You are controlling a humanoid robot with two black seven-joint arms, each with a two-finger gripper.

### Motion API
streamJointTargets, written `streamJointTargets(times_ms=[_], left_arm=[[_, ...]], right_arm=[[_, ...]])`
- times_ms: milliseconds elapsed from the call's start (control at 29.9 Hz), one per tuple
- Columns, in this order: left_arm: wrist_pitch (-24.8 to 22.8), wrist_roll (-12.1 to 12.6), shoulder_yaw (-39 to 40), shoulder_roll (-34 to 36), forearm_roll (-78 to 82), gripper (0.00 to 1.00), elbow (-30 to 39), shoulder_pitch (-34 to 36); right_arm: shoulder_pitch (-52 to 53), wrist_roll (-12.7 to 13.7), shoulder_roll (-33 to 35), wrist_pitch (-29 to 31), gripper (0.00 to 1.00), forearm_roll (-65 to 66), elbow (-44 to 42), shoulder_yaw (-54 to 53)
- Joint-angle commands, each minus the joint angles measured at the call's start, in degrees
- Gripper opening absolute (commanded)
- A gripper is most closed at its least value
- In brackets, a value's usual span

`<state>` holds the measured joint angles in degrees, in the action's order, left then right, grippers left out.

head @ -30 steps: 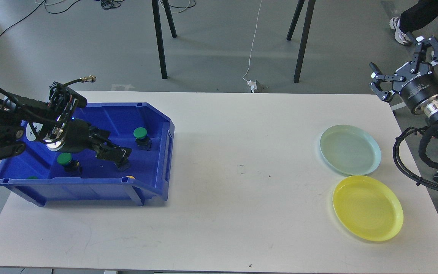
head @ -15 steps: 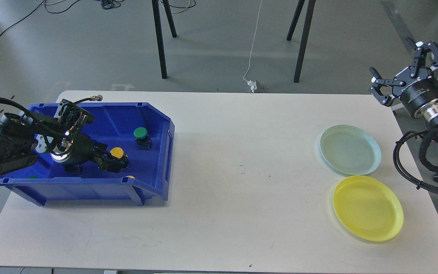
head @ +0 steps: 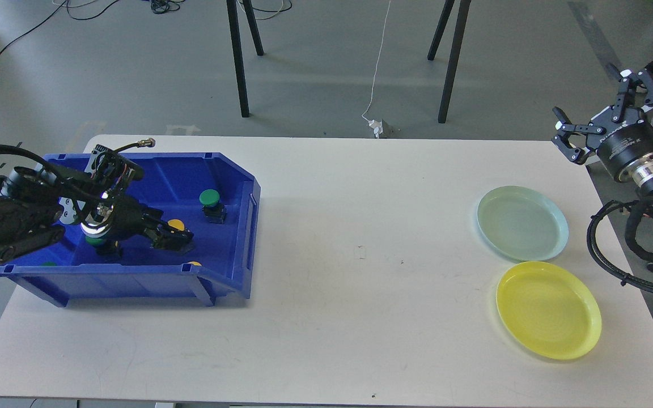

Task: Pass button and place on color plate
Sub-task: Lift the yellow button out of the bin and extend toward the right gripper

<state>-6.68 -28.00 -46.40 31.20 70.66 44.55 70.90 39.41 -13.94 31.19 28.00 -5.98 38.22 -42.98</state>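
Observation:
A blue bin (head: 236,170) on the table's left holds several buttons. My left gripper (head: 172,235) is down inside it, its fingers closed around a yellow button (head: 177,225) on a black base. A green button (head: 209,198) stands to the right of it, apart. Another green button (head: 95,241) is mostly hidden under my left wrist. A yellow plate (head: 548,309) and a pale green plate (head: 522,222) lie at the table's right. My right gripper (head: 594,96) is open and empty, held up beyond the table's far right corner.
A sliver of another yellow button (head: 193,263) and of a green one (head: 49,263) show behind the bin's front wall. The white table (head: 360,255) spans between the bin and the plates. Chair legs and cables lie on the floor behind.
My left gripper dropped lower into the bin and settled around the yellow button, which was hidden under it a second ago. The right gripper shifted only slightly.

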Motion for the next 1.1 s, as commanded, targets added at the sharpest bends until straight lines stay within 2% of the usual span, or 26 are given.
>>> streamJointTargets(times_ms=[0,33,167,267,367,534,635,735,868,969,1069], left_arm=[[0.2,0.0,-0.1,0.0,0.4,0.46,-0.1,-0.4],[0.3,0.0,0.0,0.0,0.5,0.41,-0.1,-0.4],[0.7,0.0,0.3,0.1,0.6,0.33,0.0,-0.1],[0.8,0.0,1.2,0.1,0.7,0.15,0.0,-0.4],[0.8,0.0,1.4,0.1,0.8,0.04,0.1,-0.5],[0.8,0.0,2.2,1.3,0.9,0.03,2.0,0.5],[0.6,0.0,7.1,9.3,0.9,0.03,9.2,3.4],[-0.3,0.0,14.7,19.7,0.8,0.03,22.9,6.3],[-5.5,0.0,26.4,32.1,0.8,0.04,38.4,6.9],[-6.1,0.0,33.5,33.9,-2.1,0.04,45.2,6.2],[-5.7,0.0,36.3,32.2,-13.1,0.04,48.8,6.1]], right_arm=[[0.0,0.0,0.1,0.0,1.00,0.0,0.0,0.0],[0.0,0.0,0.1,0.0,1.00,0.0,0.0,0.0],[0.0,0.0,0.1,0.0,1.00,0.0,-0.1,0.0],[-0.6,0.0,0.1,0.0,1.00,0.0,-0.2,0.0],[-0.8,0.0,0.1,0.0,1.00,0.0,-0.3,0.0],[-1.1,0.0,0.1,0.0,1.00,0.0,-0.3,0.0],[-1.2,0.5,0.2,0.0,1.00,-0.2,-0.2,-0.3],[-1.3,0.6,0.3,0.0,1.00,-0.1,-0.2,-0.3],[-1.3,0.1,0.4,0.0,1.00,-0.1,-0.1,-0.2],[-2.3,0.7,0.8,0.0,1.00,1.0,2.3,0.9],[-3.9,0.7,4.4,0.0,1.00,2.6,8.3,2.9]])
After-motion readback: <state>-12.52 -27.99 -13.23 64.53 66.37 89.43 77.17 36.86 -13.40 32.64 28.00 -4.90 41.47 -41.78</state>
